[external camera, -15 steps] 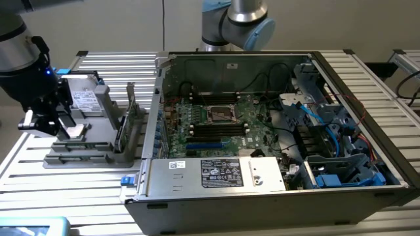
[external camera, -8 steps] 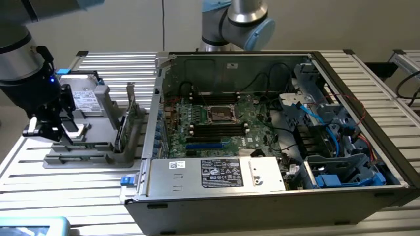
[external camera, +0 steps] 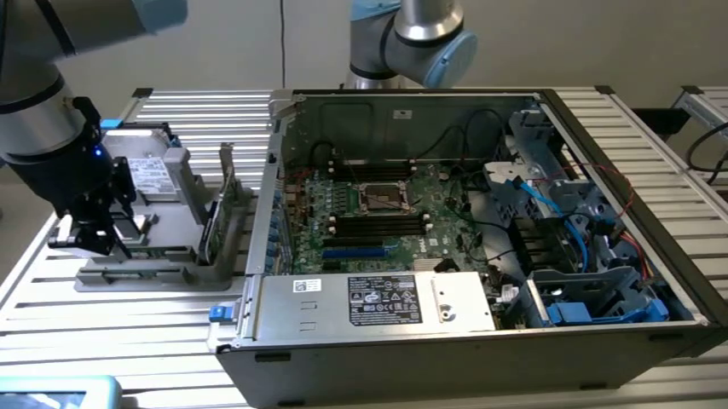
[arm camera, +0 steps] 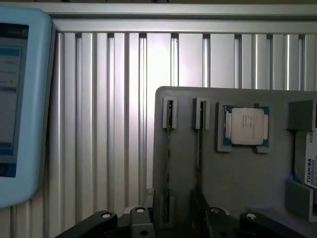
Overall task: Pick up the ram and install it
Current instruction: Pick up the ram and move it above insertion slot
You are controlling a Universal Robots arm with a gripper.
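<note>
In the exterior view the gripper [external camera: 95, 239] hangs low over a grey holder [external camera: 148, 271]. The holder sits on the slatted aluminium bench [external camera: 102, 341], to the exterior view's left of an open computer case [external camera: 341, 358]. It keeps loose parts separated and upright, so each can be reached from above. A hard drive [external camera: 150, 175] rests at its far end, and a taller expansion card [external camera: 216, 217] stands on edge nearer the case. The case lies on its side with the motherboard [external camera: 393, 200] facing up, which leaves its black memory slots [external camera: 376, 226] open to a downward approach.

In the wrist view the camera looks straight down on the holder [arm camera: 237, 198]. The ram [arm camera: 168, 148] stands on its long edge in a narrow slot, pinned between small end blocks, so it reads as a thin line. A second thin stick [arm camera: 199, 148] stands in the slot just beside it. A processor [arm camera: 246, 126] lies flat in its own recess. The jaws of the gripper [arm camera: 171, 223] are part open and hold nothing. They sit astride the slots with the ram untouched. I cannot tell which slot they are centred on. A light-blue tablet [arm camera: 20, 99] lies on the bench [arm camera: 99, 124] beside the holder.
</note>
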